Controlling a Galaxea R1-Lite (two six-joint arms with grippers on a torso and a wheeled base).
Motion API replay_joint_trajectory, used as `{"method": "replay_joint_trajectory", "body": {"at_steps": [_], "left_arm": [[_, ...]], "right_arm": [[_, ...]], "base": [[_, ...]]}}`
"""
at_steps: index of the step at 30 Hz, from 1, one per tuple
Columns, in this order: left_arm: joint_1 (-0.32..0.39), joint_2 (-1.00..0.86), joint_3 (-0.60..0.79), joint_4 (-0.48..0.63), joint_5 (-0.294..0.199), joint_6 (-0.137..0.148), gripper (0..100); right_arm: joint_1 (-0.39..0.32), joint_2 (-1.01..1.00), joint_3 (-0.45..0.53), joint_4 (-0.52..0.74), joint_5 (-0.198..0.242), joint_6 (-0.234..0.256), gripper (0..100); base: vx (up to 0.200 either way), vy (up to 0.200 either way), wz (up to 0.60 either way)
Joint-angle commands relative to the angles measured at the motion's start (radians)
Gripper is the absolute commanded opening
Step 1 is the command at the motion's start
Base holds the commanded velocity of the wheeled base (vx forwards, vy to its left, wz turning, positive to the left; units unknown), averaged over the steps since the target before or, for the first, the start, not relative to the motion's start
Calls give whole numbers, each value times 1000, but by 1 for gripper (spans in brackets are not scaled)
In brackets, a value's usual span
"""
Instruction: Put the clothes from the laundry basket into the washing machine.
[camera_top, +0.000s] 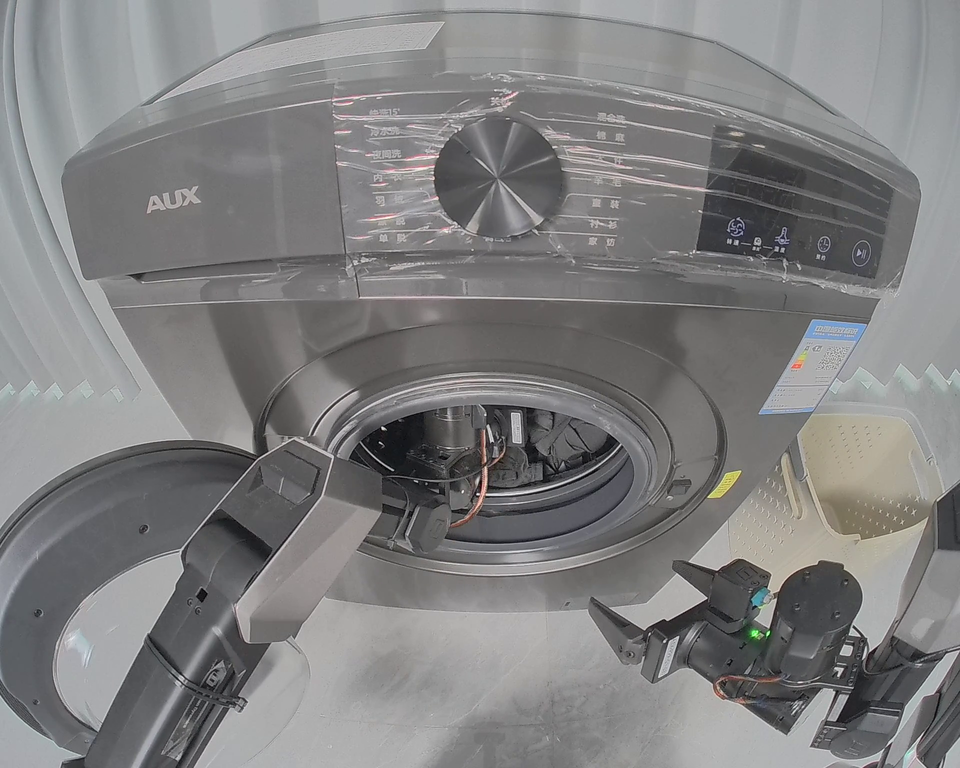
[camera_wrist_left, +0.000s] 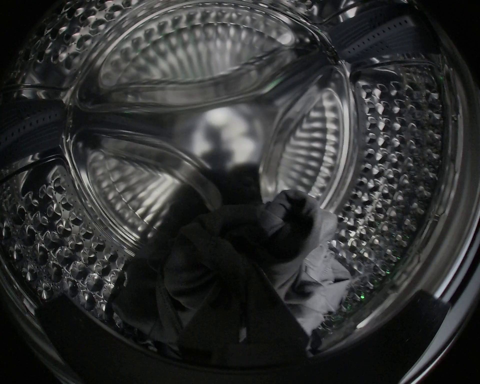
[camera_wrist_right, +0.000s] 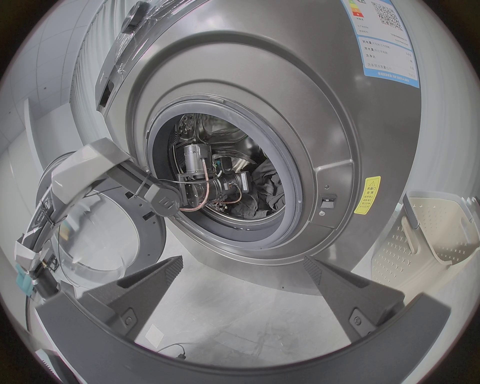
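One shapeless clothes bundle (camera_wrist_left: 235, 270) lies in the drum (camera_wrist_left: 400, 150).

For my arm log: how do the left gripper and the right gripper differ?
The left gripper is inside the washing machine drum; the right gripper hangs outside, lower than its opening. The left gripper is by the dark clothes; the right gripper is nearer the laundry basket.

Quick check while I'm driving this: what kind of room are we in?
Likely a laundry corner staged for testing, not a lived-in home: a grey front-loading washing machine with clear plastic film across its control panel, a cream perforated plastic laundry basket beside it, and a white pleated curtain behind.
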Motion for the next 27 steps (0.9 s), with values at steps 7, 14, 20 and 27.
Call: {"method": "replay_joint_trajectory", "body": {"at_steps": [7,14,20,27], "left_arm": [[13,87,-91,-3,29,3,0],[13,81,-91,-2,29,3,0],[4,80,-91,-5,29,1,100],[-39,14,-32,0,29,-2,100]], "right_arm": [[-1,-1,1,-1,0,0,100],[-1,1,-1,-1,0,0,100],[-1,1,1,-1,0,0,100],[-1,-9,4,-1,0,0,100]], "base": [[0,0,0],[0,0,0],[0,0,0],[0,0,0]]}}
